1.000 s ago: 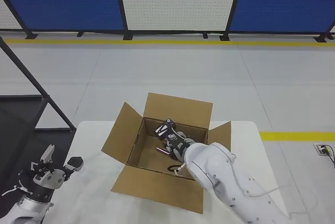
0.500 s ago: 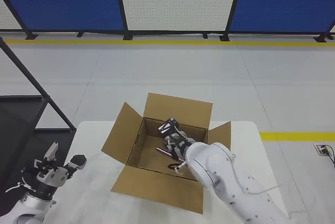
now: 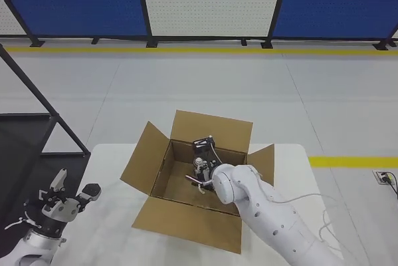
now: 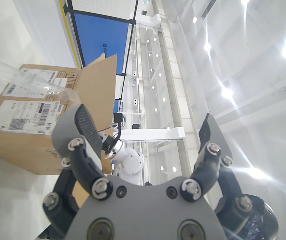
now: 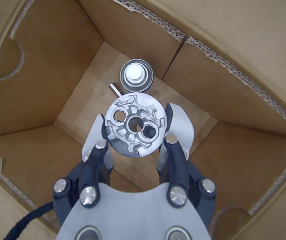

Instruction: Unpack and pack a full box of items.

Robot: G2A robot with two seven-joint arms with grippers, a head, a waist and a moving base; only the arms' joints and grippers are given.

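An open cardboard box (image 3: 212,124) stands on the white table (image 3: 105,226). My right gripper (image 3: 200,175) is down inside it. The right wrist view shows that gripper (image 5: 136,118) shut on a round grey metal part (image 5: 135,129) with holes in its face, held above the box floor. Beyond the part, a silver can (image 5: 136,75) with a white nozzle stands on the floor beside a short metal rod (image 5: 115,89). My left gripper (image 3: 72,189) is at the table's front left, open and holding nothing (image 4: 145,118), to the left of the box's labelled side (image 4: 20,131).
A black metal rack (image 3: 12,133) stands left of the table. Clear plastic film (image 4: 32,81) lies against the box on the left gripper's side. The box flaps (image 3: 144,156) stick out over the table. Bare table lies between the left gripper and the box.
The right arm's wrist has swung toward the back of the box and its gripper has gone lower inside. The left gripper shifted slightly.
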